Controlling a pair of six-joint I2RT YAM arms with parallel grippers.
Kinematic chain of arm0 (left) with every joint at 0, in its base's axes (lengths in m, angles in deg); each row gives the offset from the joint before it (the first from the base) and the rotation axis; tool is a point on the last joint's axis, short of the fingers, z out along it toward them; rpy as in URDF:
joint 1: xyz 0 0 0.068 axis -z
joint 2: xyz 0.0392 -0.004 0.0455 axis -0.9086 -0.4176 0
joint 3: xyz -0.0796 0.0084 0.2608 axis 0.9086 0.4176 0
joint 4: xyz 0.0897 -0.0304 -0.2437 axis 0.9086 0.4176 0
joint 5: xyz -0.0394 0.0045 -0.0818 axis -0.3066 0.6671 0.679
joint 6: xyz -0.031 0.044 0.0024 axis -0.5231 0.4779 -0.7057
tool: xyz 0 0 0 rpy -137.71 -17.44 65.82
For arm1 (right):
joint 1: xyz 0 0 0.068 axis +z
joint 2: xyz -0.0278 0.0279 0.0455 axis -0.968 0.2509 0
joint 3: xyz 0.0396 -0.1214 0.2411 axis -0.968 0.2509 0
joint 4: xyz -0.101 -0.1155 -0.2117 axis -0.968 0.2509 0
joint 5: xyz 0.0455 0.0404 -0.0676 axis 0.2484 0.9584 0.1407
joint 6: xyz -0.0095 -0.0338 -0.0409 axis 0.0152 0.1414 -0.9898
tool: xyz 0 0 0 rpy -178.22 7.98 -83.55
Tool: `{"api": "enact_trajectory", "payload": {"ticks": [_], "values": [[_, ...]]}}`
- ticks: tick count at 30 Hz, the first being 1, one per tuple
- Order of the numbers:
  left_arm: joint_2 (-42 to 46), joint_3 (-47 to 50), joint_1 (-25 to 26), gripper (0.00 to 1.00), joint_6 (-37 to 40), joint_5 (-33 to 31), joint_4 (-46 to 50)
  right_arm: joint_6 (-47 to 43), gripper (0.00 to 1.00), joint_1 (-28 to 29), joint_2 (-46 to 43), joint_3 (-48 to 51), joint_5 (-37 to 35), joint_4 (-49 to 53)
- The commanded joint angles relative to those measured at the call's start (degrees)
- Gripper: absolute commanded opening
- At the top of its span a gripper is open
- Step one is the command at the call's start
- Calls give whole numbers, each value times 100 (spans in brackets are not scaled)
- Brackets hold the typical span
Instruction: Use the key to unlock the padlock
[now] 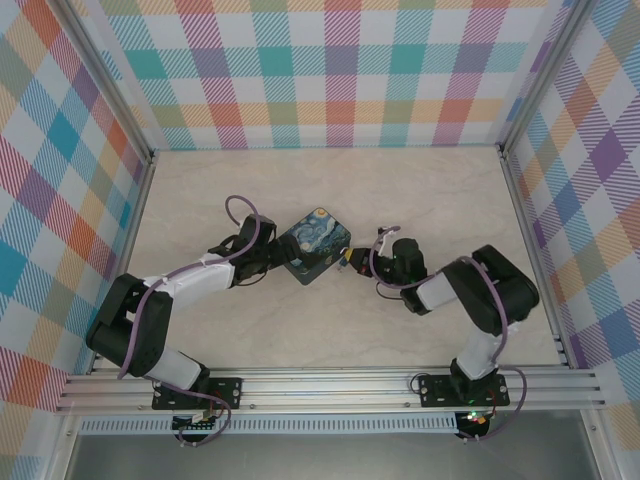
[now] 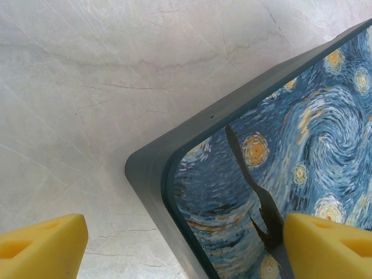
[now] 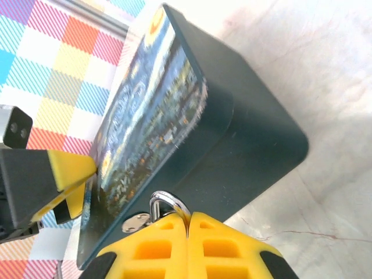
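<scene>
At the rounded painted tin [image 1: 313, 246], left pincer [image 2: 186, 250] stands spread, right pincer [image 3: 189, 224] pressed together.

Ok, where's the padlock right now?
Right wrist view: the padlock, just its shackle showing, sits at the shut right hand's tips against the tin's dark side.
</scene>
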Motion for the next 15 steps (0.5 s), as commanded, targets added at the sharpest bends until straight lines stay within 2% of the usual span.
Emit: {"api": "enact_trajectory", "payload": {"ticks": [1, 5, 9, 15], "values": [[-171, -61, -35, 87, 243, -73, 747, -633, 0, -16, -753, 17, -71, 1305], [51, -169, -68, 91, 321, 6, 684, -1368, 0, -16, -1843, -156, -166, 3316], [435, -313, -131, 98, 427, 20, 766, -1946, 0, -3, -2857, -581, -431, 5774], [1172, -427, -221, 100, 655, -187, 970, -2079, 1, 68, -3508, -1189, -712, 8141]]}}
